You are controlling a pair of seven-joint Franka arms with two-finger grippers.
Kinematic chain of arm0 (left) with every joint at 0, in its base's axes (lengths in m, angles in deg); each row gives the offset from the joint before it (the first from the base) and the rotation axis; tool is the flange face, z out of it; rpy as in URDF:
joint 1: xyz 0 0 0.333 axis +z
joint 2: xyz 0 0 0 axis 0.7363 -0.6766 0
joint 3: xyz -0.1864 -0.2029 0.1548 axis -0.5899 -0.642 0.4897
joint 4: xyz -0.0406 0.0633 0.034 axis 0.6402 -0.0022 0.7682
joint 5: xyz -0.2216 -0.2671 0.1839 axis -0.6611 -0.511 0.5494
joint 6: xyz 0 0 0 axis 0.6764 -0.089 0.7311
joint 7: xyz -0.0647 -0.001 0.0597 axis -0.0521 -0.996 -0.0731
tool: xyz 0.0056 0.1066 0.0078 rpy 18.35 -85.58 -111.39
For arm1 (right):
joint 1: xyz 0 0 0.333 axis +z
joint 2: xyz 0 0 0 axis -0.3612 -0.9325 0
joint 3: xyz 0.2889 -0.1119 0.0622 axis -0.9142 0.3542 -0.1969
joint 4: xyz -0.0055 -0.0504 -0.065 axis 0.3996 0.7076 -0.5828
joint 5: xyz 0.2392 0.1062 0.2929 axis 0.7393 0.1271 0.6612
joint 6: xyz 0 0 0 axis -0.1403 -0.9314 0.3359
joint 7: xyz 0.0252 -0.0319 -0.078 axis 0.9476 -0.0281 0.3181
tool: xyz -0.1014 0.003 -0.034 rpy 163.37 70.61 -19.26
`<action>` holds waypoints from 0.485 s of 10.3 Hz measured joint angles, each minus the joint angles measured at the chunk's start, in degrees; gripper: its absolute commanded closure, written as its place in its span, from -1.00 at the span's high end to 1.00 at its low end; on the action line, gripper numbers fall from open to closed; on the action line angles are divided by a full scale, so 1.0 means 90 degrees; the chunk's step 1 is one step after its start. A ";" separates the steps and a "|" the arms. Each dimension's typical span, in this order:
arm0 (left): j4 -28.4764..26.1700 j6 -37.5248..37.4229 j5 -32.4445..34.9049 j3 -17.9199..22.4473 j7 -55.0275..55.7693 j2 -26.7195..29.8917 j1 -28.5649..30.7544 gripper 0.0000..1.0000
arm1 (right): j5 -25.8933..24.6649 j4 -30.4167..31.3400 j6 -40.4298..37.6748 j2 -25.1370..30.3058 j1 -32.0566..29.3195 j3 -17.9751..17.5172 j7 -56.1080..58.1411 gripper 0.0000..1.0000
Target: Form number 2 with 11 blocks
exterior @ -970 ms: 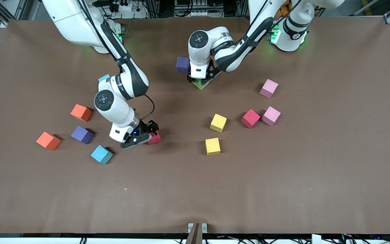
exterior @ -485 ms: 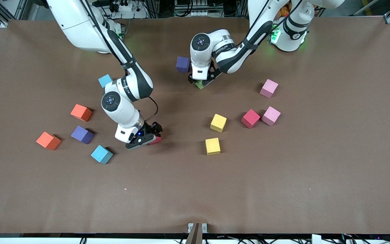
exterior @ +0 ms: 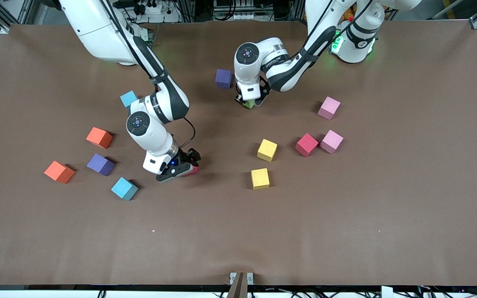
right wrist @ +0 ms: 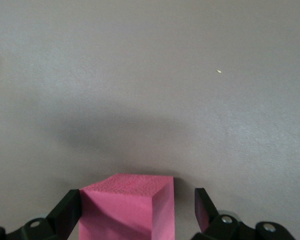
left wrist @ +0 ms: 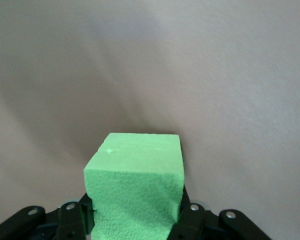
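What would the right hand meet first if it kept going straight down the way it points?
Probably the red block between the right hand's open fingers; then the table under it.

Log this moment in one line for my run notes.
left gripper: shut on green block | right gripper: open around red block

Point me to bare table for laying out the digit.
Free: the wide brown table strip nearer the camera than the square yellow foam cube and light blue foam cube. Crowded: the scattered cubes farther back, toward both arms.
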 measured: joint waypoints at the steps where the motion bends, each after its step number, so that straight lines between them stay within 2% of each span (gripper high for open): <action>1: -0.0042 -0.0077 0.0000 -0.0043 0.0630 0.0005 -0.0004 -1.00 | 0.0000 -0.0035 -0.0098 0.0011 -0.0003 0.0019 0.0000 1.00; 5: -0.0093 -0.0085 0.0000 -0.0463 0.2276 0.0029 -0.0013 -1.00 | 0.0000 -0.0109 -0.0841 0.0187 0.0001 0.0098 0.0000 1.00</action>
